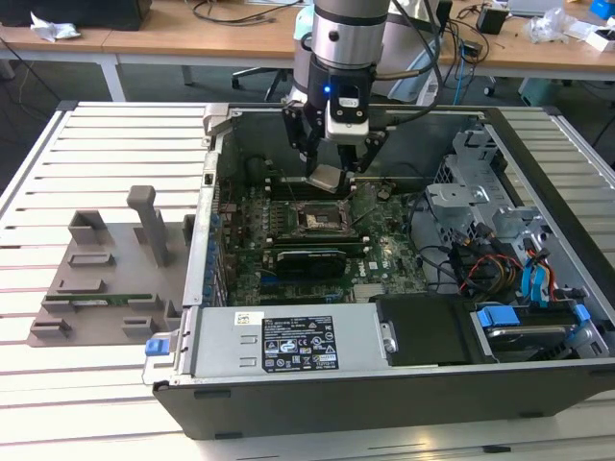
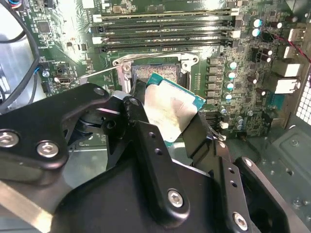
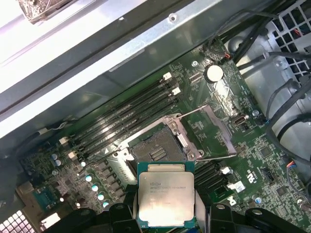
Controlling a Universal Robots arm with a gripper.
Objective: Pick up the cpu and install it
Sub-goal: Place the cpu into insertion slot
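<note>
The tool (image 1: 328, 173) pinched the cpu (image 3: 166, 199) by two edges, holding it above the board (image 3: 270, 162), near the open socket (image 3: 158, 148). Pickup looked done; the cpu was not yet seated.

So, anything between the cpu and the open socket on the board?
Nothing visible. The cpu, clamped in the fingers, hangs near the open socket; the metal retention frame lies flipped open beside it, and no cable crosses the gap in the first wrist view.
</note>
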